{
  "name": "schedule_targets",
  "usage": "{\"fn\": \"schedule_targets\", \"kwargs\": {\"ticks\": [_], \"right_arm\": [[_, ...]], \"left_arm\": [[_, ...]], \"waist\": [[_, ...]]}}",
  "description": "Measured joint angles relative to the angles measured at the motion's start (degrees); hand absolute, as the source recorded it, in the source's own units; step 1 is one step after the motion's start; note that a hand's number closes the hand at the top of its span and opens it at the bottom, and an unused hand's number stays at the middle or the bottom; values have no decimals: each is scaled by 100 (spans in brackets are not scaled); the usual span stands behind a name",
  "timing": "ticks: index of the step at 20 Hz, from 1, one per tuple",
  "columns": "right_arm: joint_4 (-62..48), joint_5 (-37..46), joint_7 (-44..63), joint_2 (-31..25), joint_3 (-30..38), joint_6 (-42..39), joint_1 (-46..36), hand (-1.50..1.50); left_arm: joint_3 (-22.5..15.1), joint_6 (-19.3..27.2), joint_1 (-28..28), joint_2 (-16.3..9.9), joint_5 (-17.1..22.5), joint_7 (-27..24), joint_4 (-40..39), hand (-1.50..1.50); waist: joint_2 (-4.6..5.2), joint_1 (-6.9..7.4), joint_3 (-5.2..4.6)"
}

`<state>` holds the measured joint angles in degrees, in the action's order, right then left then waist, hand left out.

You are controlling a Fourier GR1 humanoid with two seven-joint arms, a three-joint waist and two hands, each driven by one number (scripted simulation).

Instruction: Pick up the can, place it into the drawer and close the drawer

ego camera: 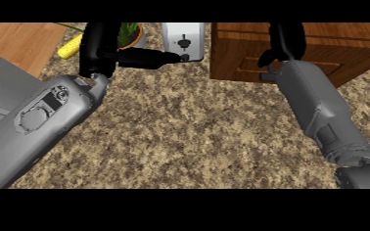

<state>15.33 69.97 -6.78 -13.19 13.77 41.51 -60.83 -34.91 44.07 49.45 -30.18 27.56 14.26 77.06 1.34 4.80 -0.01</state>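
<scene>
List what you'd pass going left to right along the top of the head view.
Yellow object → left hand → potted plant → toaster → wooden drawer unit → right hand.

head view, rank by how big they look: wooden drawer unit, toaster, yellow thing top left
1. wooden drawer unit, by far the largest, though partly hidden by the right arm.
2. toaster, cut off at the top.
3. yellow thing, smallest, only partly showing.
</scene>
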Motion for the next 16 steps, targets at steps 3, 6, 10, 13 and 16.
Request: {"fn": "schedule_targets", "kwargs": {"ticks": [3,6,10,13,16], "right_arm": [[-51,-194,-294,23,161,-93,-97,-150],[-9,-506,-698,68,416,-172,-137,-150],[65,-988,-1193,148,817,-366,-192,-150],[94,-1383,-1530,225,1133,-644,-304,-150],[136,-1805,-1790,357,1472,-889,-399,-150]], "left_arm": [[65,-58,-79,-31,-5,-45,25,-150],[92,-87,-199,-36,-16,-111,58,-150],[119,-132,-443,-63,-24,-234,133,-150],[173,-164,-495,-121,-34,-237,166,-150],[174,-123,-596,-89,-72,-265,237,-150]], "waist": [[21,-48,11],[35,-81,20],[36,-110,28],[46,-116,41],[34,-145,46]]}}
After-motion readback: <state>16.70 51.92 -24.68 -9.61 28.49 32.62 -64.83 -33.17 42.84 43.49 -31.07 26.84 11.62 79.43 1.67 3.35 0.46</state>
